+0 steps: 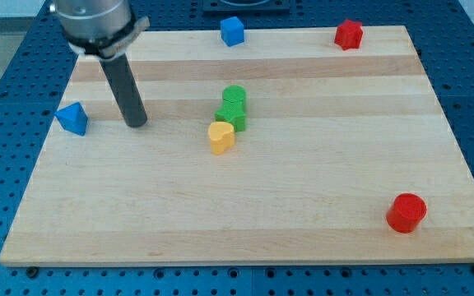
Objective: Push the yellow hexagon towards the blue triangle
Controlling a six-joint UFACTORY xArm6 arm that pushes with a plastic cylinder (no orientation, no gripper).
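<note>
The yellow block point(220, 136), which the task calls a hexagon though it looks rather heart-shaped, lies near the board's middle. The blue triangle point(72, 118) sits at the view's left edge of the board. My tip point(137, 123) rests on the board between them, closer to the blue triangle, about 100 pixels left of the yellow block and touching neither. The dark rod rises from it to the arm at the view's top left.
Two green blocks point(232, 107), the nearer one touching the yellow block, stand on its upper right. A blue cube point(232, 31) and a red block point(348, 34) sit at the top edge. A red cylinder point(406, 213) lies at the bottom right. The wooden board point(319, 238) ends close to the triangle.
</note>
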